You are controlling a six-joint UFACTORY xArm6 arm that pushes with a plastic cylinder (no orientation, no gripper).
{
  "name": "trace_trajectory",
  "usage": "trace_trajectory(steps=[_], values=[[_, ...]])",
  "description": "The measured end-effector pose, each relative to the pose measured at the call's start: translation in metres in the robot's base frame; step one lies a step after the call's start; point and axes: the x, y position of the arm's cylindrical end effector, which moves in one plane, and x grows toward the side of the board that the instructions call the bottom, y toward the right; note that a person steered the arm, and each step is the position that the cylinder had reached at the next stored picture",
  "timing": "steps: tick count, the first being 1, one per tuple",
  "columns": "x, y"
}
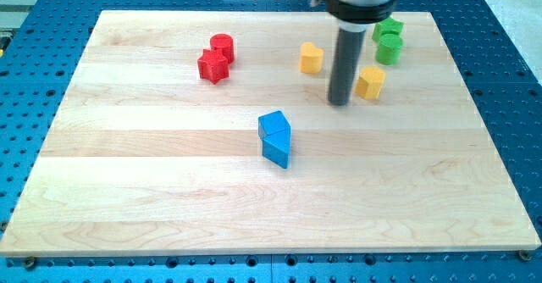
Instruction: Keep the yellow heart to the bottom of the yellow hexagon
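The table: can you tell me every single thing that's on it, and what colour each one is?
Red blocks: 2, red, touching, a cylinder and a star shape, upper left of the board.
Yellow heart: 1, yellow, top middle.
Yellow hexagon: 1, yellow, right of my tip.
Green blocks: 2, green, touching, one above the other, upper right.
Blue blocks: 2, blue, touching, one above the other, centre.
Wooden board: 1, light wood.
My tip: 1, dark rod, between the heart and the hexagon.
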Motion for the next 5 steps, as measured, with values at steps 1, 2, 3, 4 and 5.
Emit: trace_trajectory(steps=[1,2,3,4,5], values=[[0.0,0.046],[0.0,0.046],[0.0,0.03],[-0.004,-0.014],[-0.016,-0.06]])
